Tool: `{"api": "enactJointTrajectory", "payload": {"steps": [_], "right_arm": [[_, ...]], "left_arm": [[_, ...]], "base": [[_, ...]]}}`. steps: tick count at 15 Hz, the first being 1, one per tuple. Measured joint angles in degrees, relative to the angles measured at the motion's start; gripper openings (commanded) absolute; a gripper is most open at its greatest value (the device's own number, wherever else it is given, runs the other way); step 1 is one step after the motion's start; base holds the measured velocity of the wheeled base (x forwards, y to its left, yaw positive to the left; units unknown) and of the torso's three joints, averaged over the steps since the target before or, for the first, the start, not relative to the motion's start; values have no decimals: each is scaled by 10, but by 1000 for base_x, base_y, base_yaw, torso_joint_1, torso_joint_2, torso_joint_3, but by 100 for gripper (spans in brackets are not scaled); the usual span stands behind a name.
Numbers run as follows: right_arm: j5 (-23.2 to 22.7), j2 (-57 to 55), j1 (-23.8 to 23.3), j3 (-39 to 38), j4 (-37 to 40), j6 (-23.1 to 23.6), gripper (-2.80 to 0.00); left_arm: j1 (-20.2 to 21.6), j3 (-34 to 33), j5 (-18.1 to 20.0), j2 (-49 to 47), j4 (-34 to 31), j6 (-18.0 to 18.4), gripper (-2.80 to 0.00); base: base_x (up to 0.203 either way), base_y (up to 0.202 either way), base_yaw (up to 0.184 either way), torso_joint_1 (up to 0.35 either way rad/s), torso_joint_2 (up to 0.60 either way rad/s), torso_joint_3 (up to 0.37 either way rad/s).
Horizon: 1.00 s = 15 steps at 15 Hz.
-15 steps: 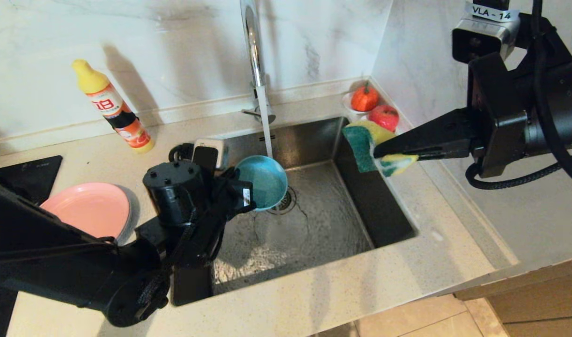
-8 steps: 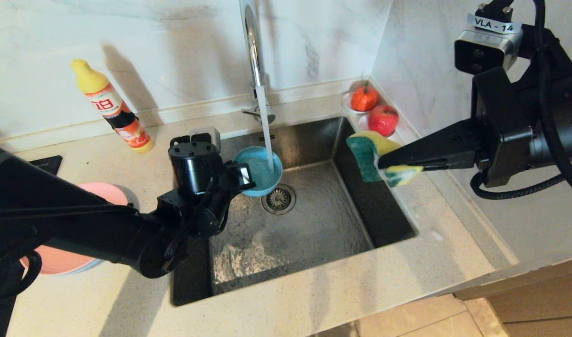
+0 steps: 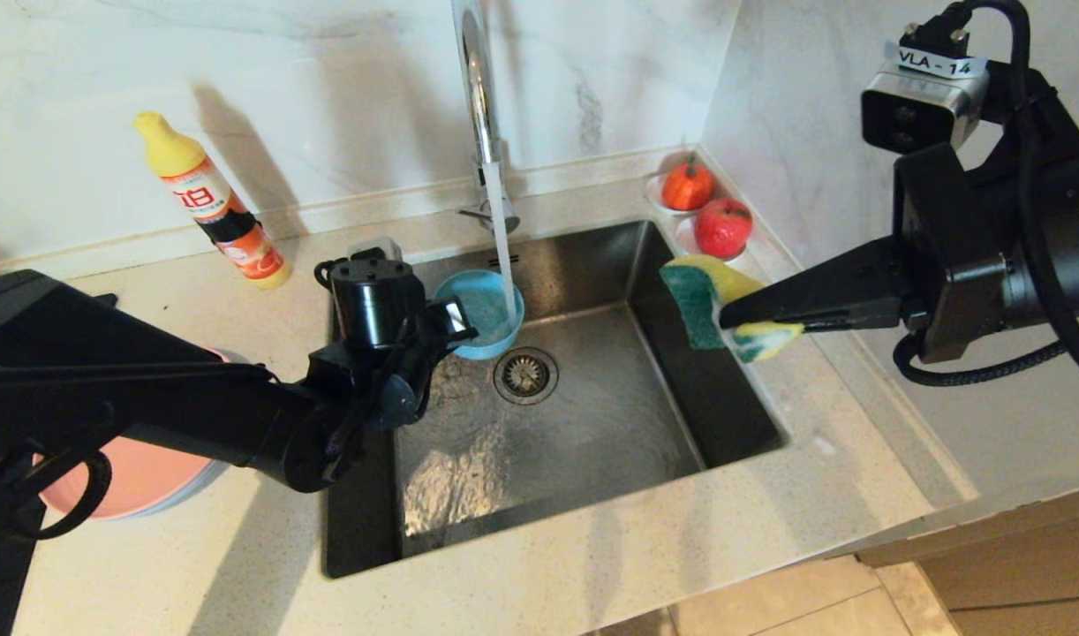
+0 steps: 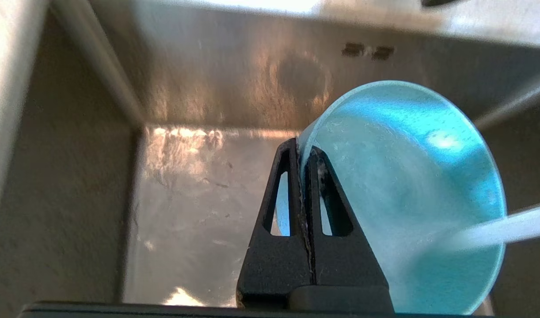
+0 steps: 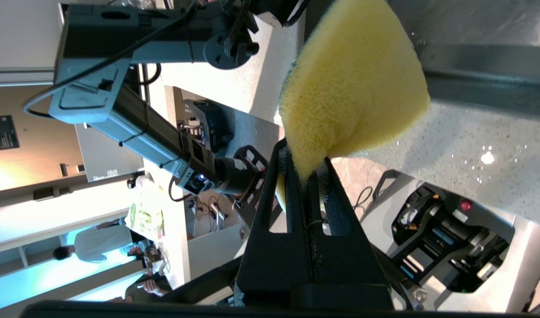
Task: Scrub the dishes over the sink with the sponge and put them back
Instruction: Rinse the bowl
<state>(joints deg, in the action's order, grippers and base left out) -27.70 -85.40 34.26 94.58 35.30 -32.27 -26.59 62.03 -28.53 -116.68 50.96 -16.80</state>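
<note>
**Rinsing the bowl under the tap, sponge waiting**

You are working over the large rectangular stainless steel sink (image 3: 592, 415), where the tall chrome tap (image 3: 474, 79) is running and its stream falls into the small teal-blue round bowl (image 3: 482, 311). That puts you at the wetting stage of the first dish, by my reading, with the scrub itself not yet begun.

Off on the counter at your left, the wide shallow pink round plate (image 3: 138, 477) lies on a paler plate, mostly hidden behind the left arm (both probably unwashed; the view does not settle it).

Your left gripper (image 4: 305, 154) is clamped tight on the bowl's rim, holding it above the basin's back left part, near the round strainer drain (image 3: 525, 374). The bowl is tipped, its mouth facing up and towards the tap.

Your right gripper (image 3: 732, 320) is pinched shut on the small rectangular yellow sponge with a green scouring side (image 3: 709, 300), held in the air over the sink's right edge, well apart from the bowl. The sponge folds around the fingertips, its long axis roughly upright, green side facing the bowl.

Next, bring the sponge across into the bowl's mouth and steady the bowl against the push.
</note>
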Motion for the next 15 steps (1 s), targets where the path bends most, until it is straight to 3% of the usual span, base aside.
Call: {"api": "enactJointTrajectory", "payload": {"steps": [2,15], "right_arm": [[0,3,0,-7,-1,0,-280],[0,13,0,-13,0,-1,-280]], "left_arm": [[-5,-6,5,0,-19,-19,-280],[-33,-54,17,24,-34,-40,-280]], "base": [[0,0,0,0,0,0],[0,0,0,0,0,0]]}}
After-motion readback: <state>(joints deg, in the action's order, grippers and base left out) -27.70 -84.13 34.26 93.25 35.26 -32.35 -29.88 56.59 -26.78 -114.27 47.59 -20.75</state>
